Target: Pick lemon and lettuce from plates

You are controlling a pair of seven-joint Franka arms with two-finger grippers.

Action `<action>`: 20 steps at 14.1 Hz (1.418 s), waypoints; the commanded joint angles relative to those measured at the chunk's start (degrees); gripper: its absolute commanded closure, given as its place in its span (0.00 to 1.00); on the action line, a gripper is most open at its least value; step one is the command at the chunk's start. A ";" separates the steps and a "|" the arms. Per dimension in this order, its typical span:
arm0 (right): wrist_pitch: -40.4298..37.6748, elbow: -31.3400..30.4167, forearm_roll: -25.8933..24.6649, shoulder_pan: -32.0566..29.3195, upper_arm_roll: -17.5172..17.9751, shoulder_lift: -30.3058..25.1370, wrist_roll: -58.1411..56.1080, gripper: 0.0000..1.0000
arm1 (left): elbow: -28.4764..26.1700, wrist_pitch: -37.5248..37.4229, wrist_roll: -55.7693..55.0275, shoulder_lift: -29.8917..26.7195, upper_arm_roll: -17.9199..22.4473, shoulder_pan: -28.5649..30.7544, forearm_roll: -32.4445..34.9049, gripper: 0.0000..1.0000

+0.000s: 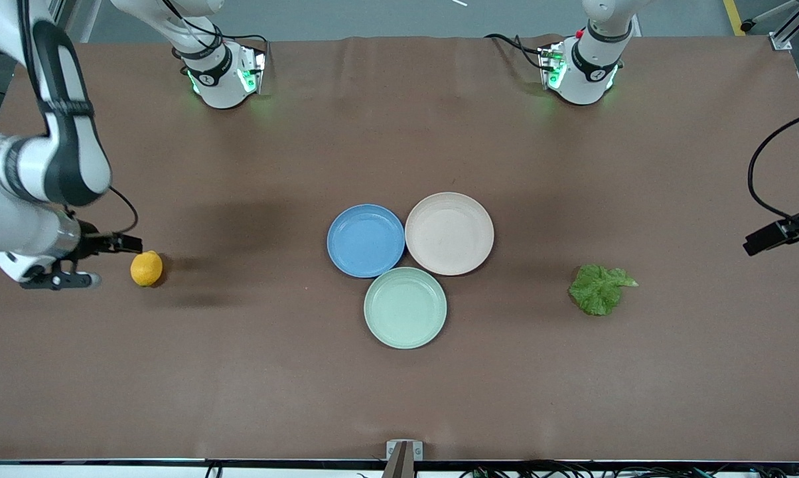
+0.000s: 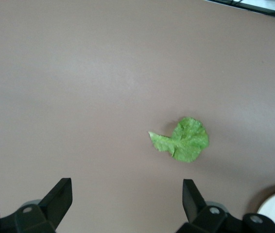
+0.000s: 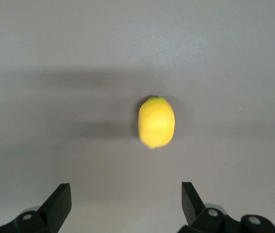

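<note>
your lemon sits on the bare brown table toward the right arm's end, well apart from the plates and touching none of them. the right gripper hangs high above the table and in the front view shows just beside the lemon, on the side away from the plates; in the right wrist view its two fingers stand wide apart with nothing between them, and the lemon lies on the cloth ahead of the fingertips, nearer to one finger than to the other.

your lettuce lies flat on the table toward the left arm's end, also off the plates and well apart from them. in the front view the left arm shows only as a dark piece at the frame's edge, above the table's end. in the left wrist view the left gripper is spread wide and empty, with the lettuce on the cloth ahead of it, closer to one finger than the other.

the blue plate and the beige plate sit side by side at mid-table, rims touching or nearly so, both bare. a mint-green plate lies just nearer the front camera, tucked against both.
</note>
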 commanded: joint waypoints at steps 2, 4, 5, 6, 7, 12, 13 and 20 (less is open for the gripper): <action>-7.21 1.12 -0.26 3.08 0.14 -7.71 3.37 0.00 | -1.72 -5.02 7.34 -6.73 13.19 -12.75 -4.18 0.00; -10.46 2.44 -0.09 3.70 0.31 -10.34 3.46 0.00 | -5.83 -5.55 7.36 -10.77 19.46 -17.17 -9.81 0.00; -12.39 4.19 -0.09 4.31 0.31 -11.14 3.38 0.00 | -7.94 -5.47 7.27 -12.53 20.70 -18.50 -10.88 0.00; -15.28 7.07 -0.09 4.40 0.31 -11.24 3.38 0.00 | -9.09 -5.47 7.09 -13.50 21.15 -19.29 -10.89 0.00; -18.27 10.50 -0.09 4.40 0.23 -11.15 3.38 0.00 | -10.59 -5.47 7.00 -14.73 21.24 -19.48 -10.98 0.00; -22.78 17.56 -0.09 3.97 -0.04 -10.89 2.94 0.00 | -15.17 -4.32 6.48 -17.82 21.24 -19.48 -12.30 0.00; -22.69 18.08 0.00 3.88 -0.04 -10.80 2.85 0.00 | -15.43 -4.32 6.48 -18.08 21.24 -19.48 -12.30 0.00; -22.43 20.20 2.46 3.79 -0.30 -10.71 2.76 0.00 | -16.93 -3.71 6.56 -19.66 21.59 -21.40 -12.30 0.00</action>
